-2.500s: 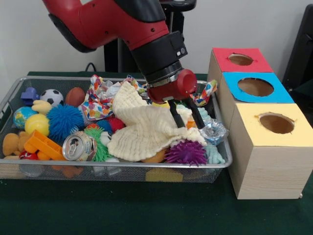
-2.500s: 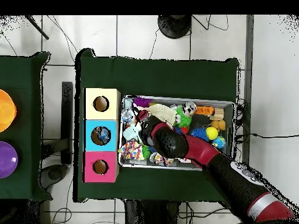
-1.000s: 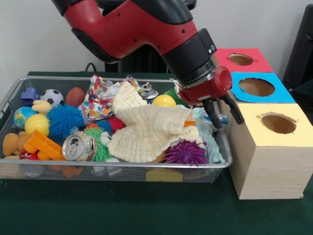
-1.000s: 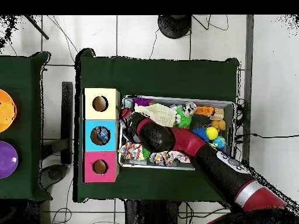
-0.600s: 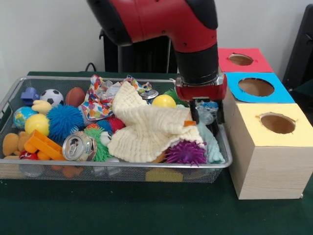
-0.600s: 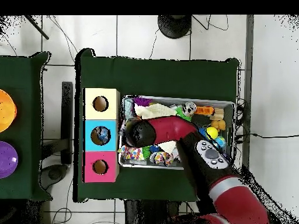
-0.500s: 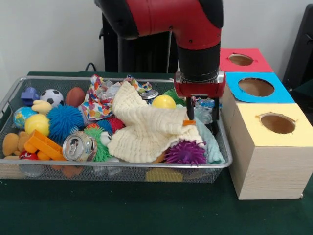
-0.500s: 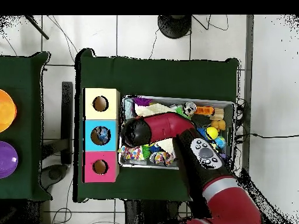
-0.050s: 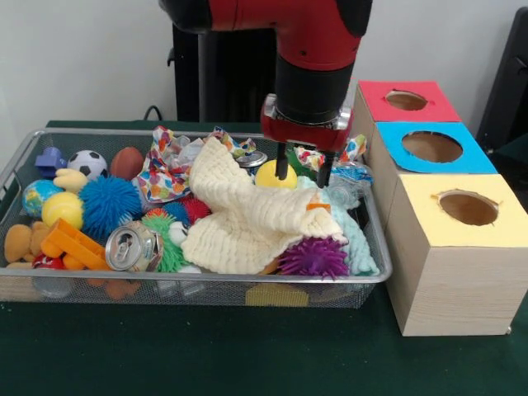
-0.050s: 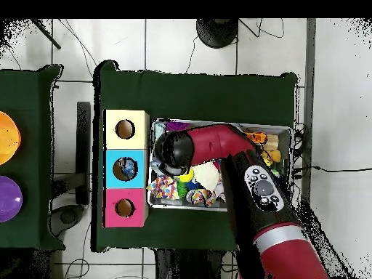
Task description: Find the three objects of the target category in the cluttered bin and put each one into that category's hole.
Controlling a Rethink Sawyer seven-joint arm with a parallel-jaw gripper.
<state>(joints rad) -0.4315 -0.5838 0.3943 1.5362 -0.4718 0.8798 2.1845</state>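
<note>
Here the claw point(image 9: 303, 174) is seen hanging with its fingers apart and empty, right of centre in the front view. Directly beneath it lies the yellow ball point(image 9: 275, 175), flanked by the cream cloth point(image 9: 247, 223) in the bin point(image 9: 206, 285).

The arm point(image 9: 289, 33) is cut off by the front view's top edge, so its upper links cannot be seen. In the overhead view the arm point(image 10: 240, 167) covers the middle of the bin point(image 10: 285, 131), hiding part of the cloth and some toys beneath it, and the end effector can be made out over the bin's left part. In the front view the cream cloth point(image 9: 247, 219) hides whatever lies under it. A dark object point(image 9: 516, 82) is cut off by the right edge. Whatever sits inside the blue box's hole point(image 10: 125, 169) is too small to tell.
</note>
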